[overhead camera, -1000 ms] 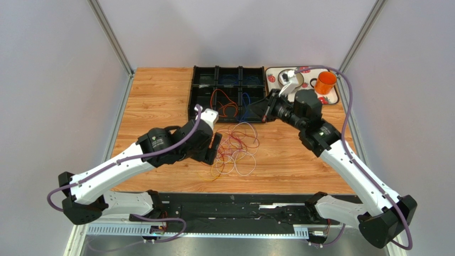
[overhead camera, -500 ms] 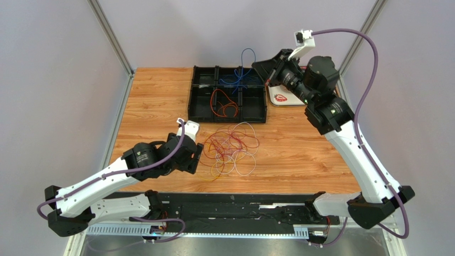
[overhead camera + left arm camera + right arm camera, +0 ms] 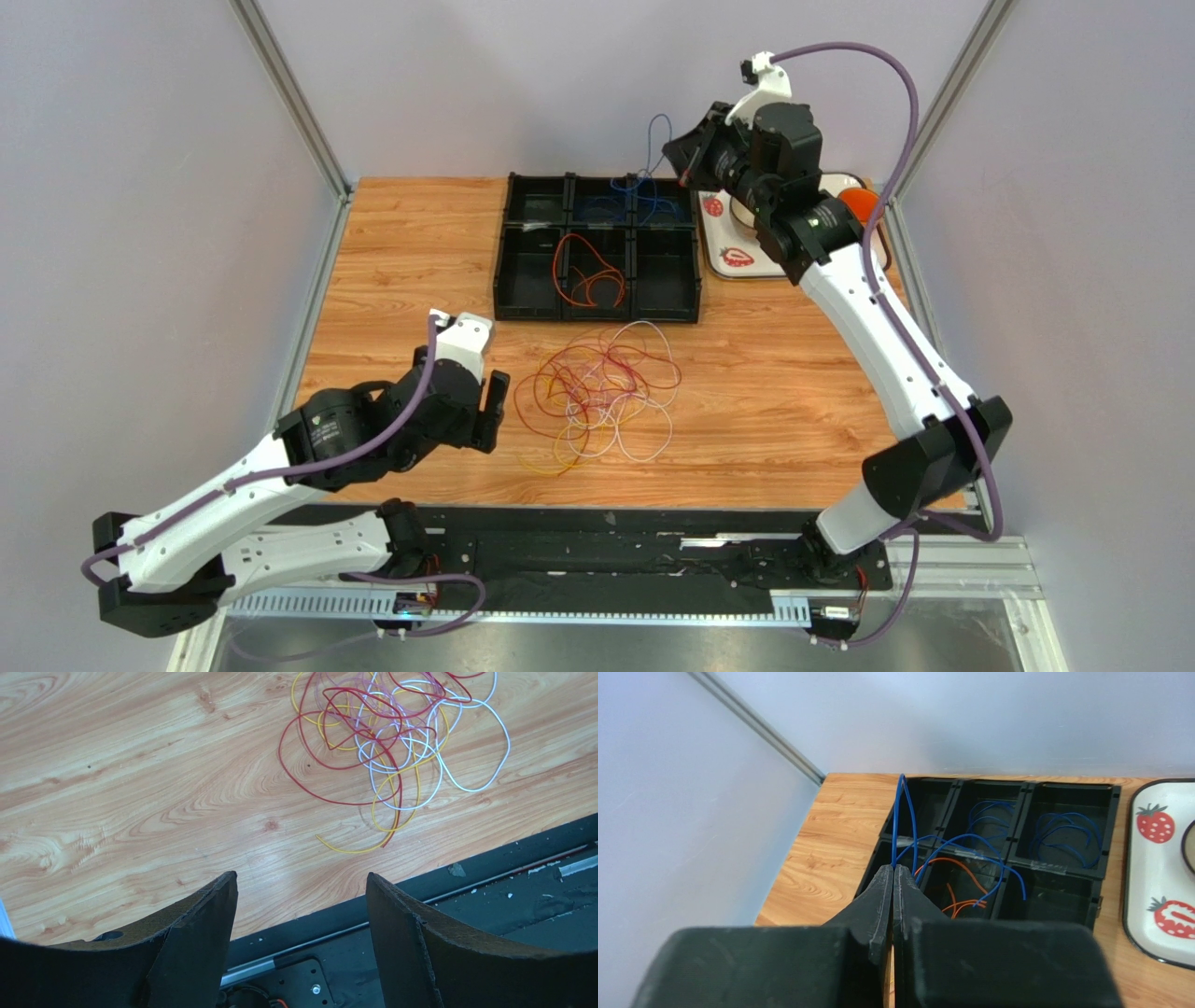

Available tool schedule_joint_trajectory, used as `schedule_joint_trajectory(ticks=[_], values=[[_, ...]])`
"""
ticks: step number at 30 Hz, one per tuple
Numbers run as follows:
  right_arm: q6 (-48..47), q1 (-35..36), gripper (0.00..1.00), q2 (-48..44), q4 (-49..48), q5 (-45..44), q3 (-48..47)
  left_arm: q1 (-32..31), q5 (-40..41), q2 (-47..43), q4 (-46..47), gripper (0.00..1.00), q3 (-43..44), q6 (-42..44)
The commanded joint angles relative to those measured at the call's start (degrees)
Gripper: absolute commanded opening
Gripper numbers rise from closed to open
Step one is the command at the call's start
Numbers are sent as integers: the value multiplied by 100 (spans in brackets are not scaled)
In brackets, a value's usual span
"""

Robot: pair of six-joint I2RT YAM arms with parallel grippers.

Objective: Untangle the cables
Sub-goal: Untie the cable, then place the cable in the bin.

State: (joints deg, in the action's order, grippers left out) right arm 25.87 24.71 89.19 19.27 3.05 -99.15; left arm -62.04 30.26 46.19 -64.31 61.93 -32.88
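Note:
A loose tangle of cables in red, yellow, white and purple lies on the wooden table; the left wrist view has it as cables at the top. My left gripper hovers to its left, open and empty, and its fingers frame the table's near edge. My right gripper is raised high over the black tray, shut on a blue cable. This blue cable loops up from the closed tips of the right gripper and trails down into the tray.
The divided black tray holds orange cables in a front cell and blue cables in the back cells. A strawberry-print plate and an orange cup sit to its right. Metal posts stand at the back corners.
My right arm has swung up and back from the tray's front, lifting the blue cable above the tray. My left arm has drawn back leftward and nearer, away from the tangle.

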Motion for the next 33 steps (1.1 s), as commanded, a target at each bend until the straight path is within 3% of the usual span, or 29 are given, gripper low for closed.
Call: schedule_joint_trajectory(ticks=[1,7,14,33], values=[[93,-273,0,729,-336,-86,-708,25,217,74,112,76,-32,63],[357,-678,0,1662,-292,178,-1649,17,366,179,16,75,3,-25],[68,-704,0,2532,-169,-111,-2345,17,367,171,50,75,-23,10],[-337,-757,0,3456,-195,-735,-2416,25,323,250,86,75,-50,45]])
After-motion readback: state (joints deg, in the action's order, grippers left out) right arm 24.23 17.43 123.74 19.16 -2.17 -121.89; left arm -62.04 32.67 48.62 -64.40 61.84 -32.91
